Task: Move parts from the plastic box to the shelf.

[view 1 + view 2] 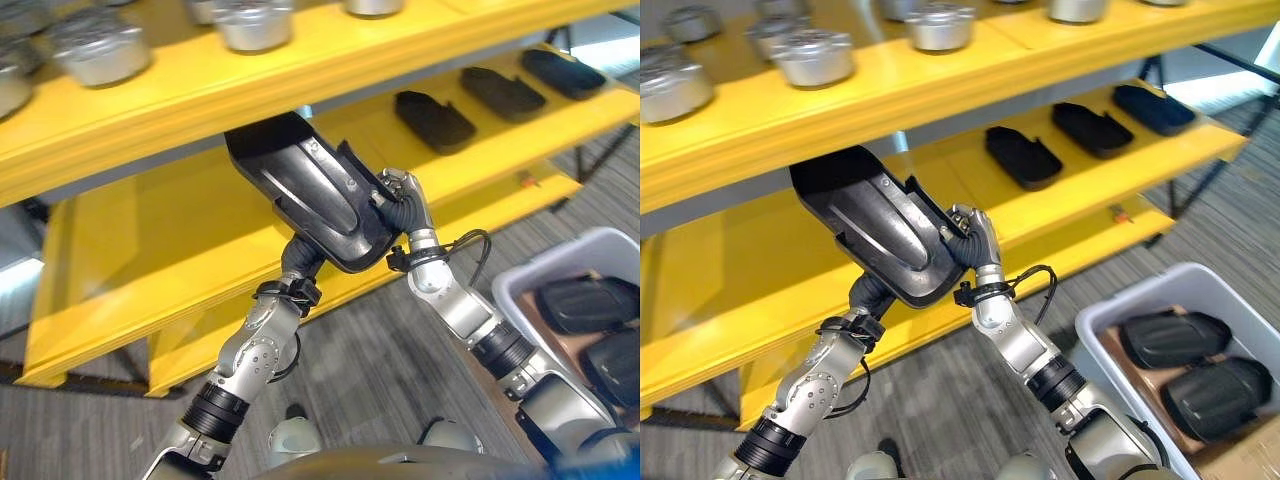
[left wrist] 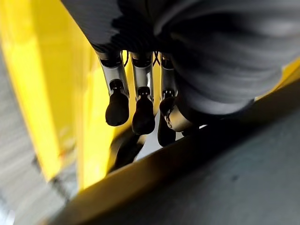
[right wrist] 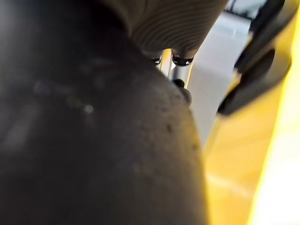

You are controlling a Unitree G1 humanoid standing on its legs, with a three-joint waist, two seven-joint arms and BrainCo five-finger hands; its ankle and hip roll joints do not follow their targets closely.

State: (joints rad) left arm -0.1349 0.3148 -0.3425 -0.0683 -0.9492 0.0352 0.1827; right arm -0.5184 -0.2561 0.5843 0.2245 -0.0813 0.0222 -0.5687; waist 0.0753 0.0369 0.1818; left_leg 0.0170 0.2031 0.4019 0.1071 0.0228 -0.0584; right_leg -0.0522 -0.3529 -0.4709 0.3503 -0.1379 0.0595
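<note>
Overhead, both hands are carrying one large black part (image 1: 310, 195) up against the front edge of the yellow shelf (image 1: 200, 90), tilted, its hollow ribbed side facing the camera. Right hand (image 1: 400, 205) is gripping the part's lower right edge, fingers curled round the rim. Left hand (image 1: 872, 290) is sitting beneath the part, mostly hidden behind it; in its wrist view the fingers (image 2: 117, 101) are hanging fairly straight beside the dark shell, the thumb's ribbed black base in sight to their right, but whether it is clasping or just propping cannot be told.

Three more black parts (image 1: 434, 120) are lying in a row on the middle shelf board, well to the right of the held one. Silver metal castings (image 1: 100, 50) are standing along the top board. White plastic box (image 1: 1160, 290) is sitting on the floor at lower right, holding two black parts (image 1: 1165, 340) side by side.

A small red-and-white mark (image 1: 530, 181) is showing on the lower shelf edge; too small to read. No legible writing on the part or box.
</note>
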